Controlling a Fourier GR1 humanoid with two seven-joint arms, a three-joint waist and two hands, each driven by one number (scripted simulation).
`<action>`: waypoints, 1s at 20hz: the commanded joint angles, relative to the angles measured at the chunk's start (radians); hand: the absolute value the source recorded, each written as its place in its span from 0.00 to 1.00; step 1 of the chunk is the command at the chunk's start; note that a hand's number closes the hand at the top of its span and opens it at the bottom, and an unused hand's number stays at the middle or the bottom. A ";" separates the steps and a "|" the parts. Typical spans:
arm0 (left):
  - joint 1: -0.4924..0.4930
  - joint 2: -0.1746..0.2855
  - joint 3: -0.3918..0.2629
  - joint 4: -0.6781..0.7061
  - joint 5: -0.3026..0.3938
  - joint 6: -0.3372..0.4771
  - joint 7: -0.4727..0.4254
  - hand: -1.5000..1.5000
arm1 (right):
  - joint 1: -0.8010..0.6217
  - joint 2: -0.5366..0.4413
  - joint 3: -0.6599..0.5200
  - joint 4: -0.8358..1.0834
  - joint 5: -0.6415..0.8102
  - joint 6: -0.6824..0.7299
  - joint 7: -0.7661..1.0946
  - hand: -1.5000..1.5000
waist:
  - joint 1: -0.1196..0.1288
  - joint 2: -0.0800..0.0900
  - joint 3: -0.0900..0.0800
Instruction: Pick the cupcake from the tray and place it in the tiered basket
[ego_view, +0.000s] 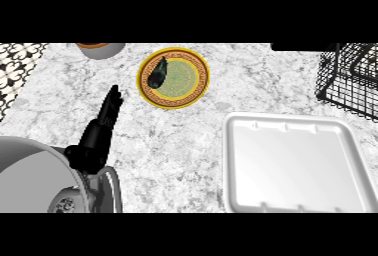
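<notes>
The cupcake could not be found in the head view, so its position relative to the hand could not be told. The left hand lay released, fingers straight, pointing toward a yellow plate bearing a dark item. The white tray sat at right, near the tiered basket, both well apart from the hand.

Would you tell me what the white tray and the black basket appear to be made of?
The tray looks like white moulded foam or plastic, matte, with pressed ridges at its rim. The basket seems to be black coated wire, judging by its open thin mesh.
</notes>
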 joint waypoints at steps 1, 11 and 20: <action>0.039 -0.008 0.003 0.021 -0.022 0.037 -0.052 0.50 | -0.010 -0.073 -0.002 0.140 0.013 -0.081 -0.057 1.00 | 0.002 0.001 0.000; -0.003 -0.008 -0.046 0.015 -0.028 0.087 0.013 0.50 | -0.007 -0.020 -0.189 0.298 -0.159 -0.297 -0.049 0.00 | 0.005 0.002 0.001; 0.011 -0.008 0.012 0.019 -0.014 0.017 -0.028 0.50 | -0.030 -0.103 -0.325 0.262 -0.284 -0.530 -0.095 0.00 | 0.002 0.001 0.001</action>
